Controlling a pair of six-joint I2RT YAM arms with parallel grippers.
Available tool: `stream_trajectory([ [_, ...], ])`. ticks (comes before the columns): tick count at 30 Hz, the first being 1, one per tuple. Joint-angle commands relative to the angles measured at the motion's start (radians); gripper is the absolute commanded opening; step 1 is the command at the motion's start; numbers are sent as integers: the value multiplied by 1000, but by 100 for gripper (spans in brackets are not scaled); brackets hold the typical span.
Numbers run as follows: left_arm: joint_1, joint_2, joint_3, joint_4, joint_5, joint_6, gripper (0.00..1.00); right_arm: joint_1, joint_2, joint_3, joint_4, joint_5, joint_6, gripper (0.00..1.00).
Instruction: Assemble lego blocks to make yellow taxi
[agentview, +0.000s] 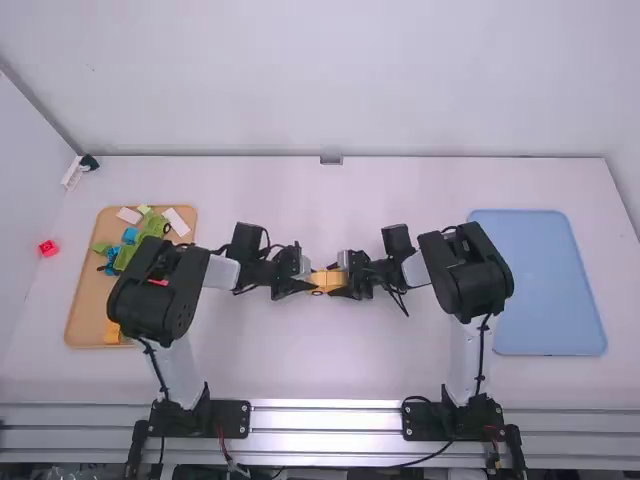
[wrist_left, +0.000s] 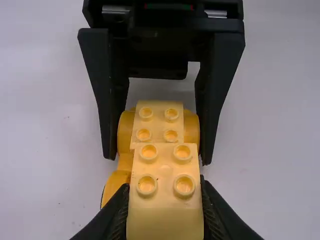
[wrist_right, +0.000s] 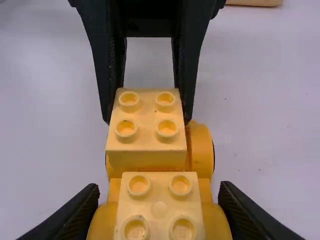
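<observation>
Left end effector (agentview: 308, 282) is clamped on a yellow block (wrist_left: 165, 172) at one end of the taxi build. Right end effector (agentview: 345, 280) is closed on the wheels at the other end of the wheeled yellow base (wrist_right: 201, 150), fingers well apart, one each side; a second yellow block (wrist_right: 159, 209) sits on top between them. Left wrist view gives right fingertips against the wheels; right wrist view gives left fingertips on the block's sides. High view adds the rest: wooden tray (agentview: 83, 300) left of left end effector, with green pieces (agentview: 155, 222) and blue pieces (agentview: 130, 236); red block (agentview: 48, 248) beyond it; blue tray (agentview: 545, 290) right of right end effector. Left arm blocks part of the wooden tray.
</observation>
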Motion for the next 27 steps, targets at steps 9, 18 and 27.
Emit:
stream_trajectory([
  [9, 1, 10, -5, 0, -8, 15, 15, 5, 12, 13, -11, 1, -5, 48],
  [18, 1, 10, -6, 4, -3, 14, 15, 5, 12, 19, -63, -3, -9, 49],
  [27, -14, 12, -6, -11, -13, 13, 17, 5, 12, 19, -56, -3, -9, 50],
])
